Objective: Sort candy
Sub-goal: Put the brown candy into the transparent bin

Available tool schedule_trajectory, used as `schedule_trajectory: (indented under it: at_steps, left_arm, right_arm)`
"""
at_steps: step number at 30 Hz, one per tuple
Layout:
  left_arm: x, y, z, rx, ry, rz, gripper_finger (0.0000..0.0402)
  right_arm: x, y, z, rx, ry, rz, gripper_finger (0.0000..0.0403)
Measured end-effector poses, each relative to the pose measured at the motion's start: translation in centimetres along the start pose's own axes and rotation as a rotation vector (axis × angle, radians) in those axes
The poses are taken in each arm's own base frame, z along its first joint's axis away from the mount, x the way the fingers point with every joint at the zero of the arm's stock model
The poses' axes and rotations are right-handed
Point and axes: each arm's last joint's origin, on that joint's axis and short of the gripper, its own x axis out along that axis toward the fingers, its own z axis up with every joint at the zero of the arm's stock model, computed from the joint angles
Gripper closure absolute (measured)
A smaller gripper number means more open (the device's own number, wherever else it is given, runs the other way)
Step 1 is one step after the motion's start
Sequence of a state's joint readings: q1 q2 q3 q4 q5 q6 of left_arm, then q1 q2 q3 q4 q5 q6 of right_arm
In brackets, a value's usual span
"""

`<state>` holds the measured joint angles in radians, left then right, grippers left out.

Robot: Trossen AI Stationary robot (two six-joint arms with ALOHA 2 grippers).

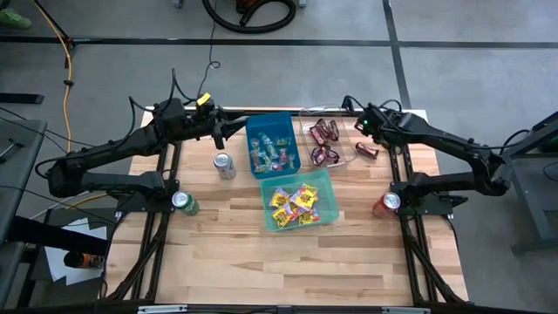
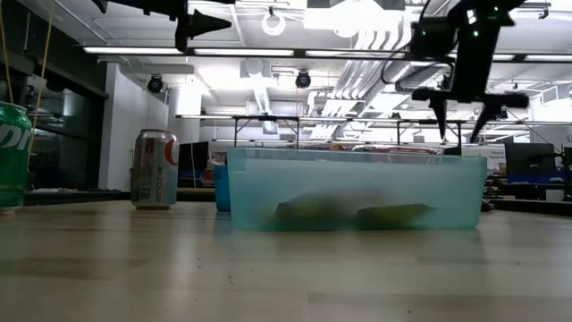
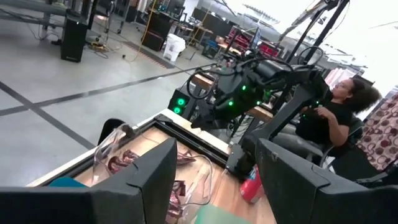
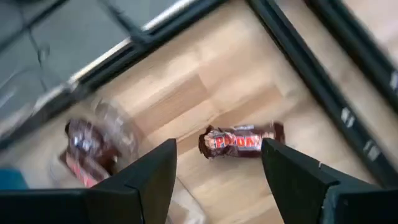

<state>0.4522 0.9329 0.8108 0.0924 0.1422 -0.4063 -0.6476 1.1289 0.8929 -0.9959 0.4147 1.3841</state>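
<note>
Right gripper (image 1: 364,127): hovering over the table's far right part, fingers standing apart, gripping nothing.
Maroon candy bar (image 4: 241,141): lying on the bare wooden table (image 1: 349,253), directly below the right gripper, just beside the clear tray (image 1: 307,139).
Clear tray: holding maroon-wrapped candy.
Blue bin (image 1: 255,131): holding small mixed pieces.
Teal bin (image 1: 324,180): holding yellow packets (image 1: 295,204).
Left gripper (image 1: 220,133): waiting beside the blue bin, fingers standing apart, empty.
</note>
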Motion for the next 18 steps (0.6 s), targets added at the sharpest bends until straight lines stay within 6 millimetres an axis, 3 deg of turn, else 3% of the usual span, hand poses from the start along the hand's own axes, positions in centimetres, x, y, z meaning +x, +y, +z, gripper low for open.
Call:
schedule_trajectory:
  at_steps: [6,13,18]
  left_arm:
    - [0.0,0.0,-0.3,0.052,0.041,-0.016,0.0197]
    - [-0.1,0.5,-0.9,0.046,0.137,-0.069,0.0197]
    - [-0.3,1.1,-1.1,0.041,0.178,-0.040,0.0197]
  right_arm:
    - [2.3,-0.3,-1.4,0.201,0.044,0.029,0.0174]
    - [4.6,-1.6,-2.6,0.559,0.052,-0.076,0.0174]
    - [6.4,-2.4,-3.0,0.705,0.083,-0.149,0.0174]
